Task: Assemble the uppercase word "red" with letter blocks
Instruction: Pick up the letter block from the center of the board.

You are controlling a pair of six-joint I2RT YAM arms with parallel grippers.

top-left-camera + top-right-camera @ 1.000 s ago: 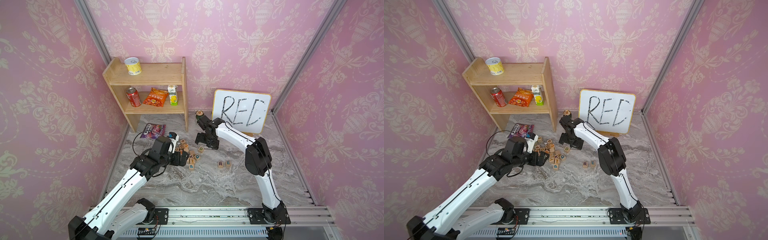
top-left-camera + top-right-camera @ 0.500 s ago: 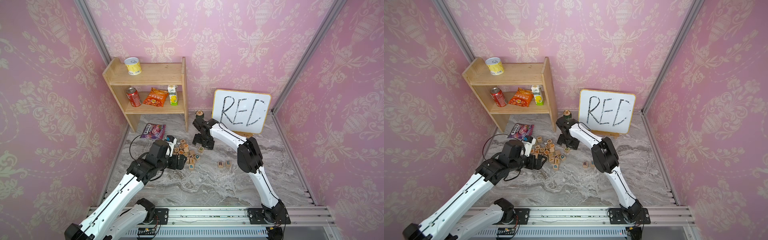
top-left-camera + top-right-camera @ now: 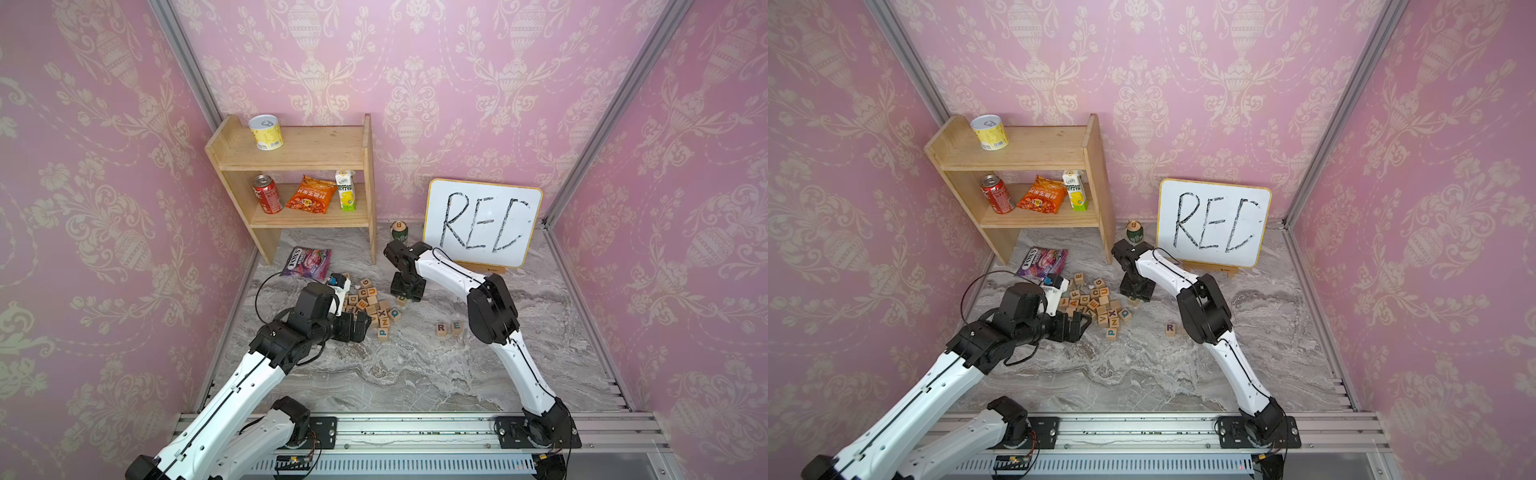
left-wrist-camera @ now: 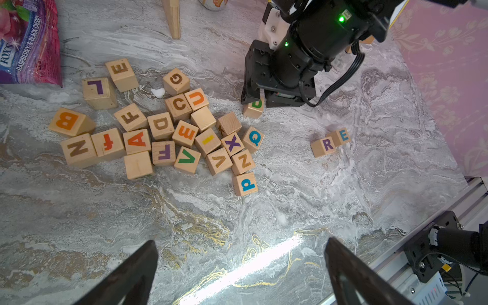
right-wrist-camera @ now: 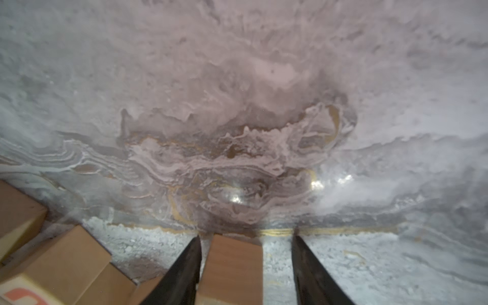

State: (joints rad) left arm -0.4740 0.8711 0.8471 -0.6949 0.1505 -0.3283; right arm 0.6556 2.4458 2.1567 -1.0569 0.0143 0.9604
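Two letter blocks, R (image 3: 441, 328) (image 4: 327, 144) and E (image 3: 456, 326) (image 4: 343, 135), stand side by side on the marble, right of the loose pile of blocks (image 3: 370, 303) (image 4: 169, 129). My right gripper (image 3: 405, 296) (image 5: 246, 237) points straight down over a green D block (image 4: 254, 107) (image 5: 232, 269) at the pile's right edge. The block sits between its fingers, close to one and with a clear gap to the other, so the gripper is open. My left gripper (image 3: 360, 322) (image 4: 240, 240) hovers wide open and empty at the pile's near left side.
A wooden shelf (image 3: 299, 153) with cans and snacks stands at the back left. In front of it lies a purple candy bag (image 3: 307, 262). The white board reading RED (image 3: 484, 222) leans at the back right, with a small green bottle (image 3: 399, 230) beside it.
My right gripper has shifted left and lowered over the D block, its jaws narrowing around it. The left arm has drawn back a little and stays open.
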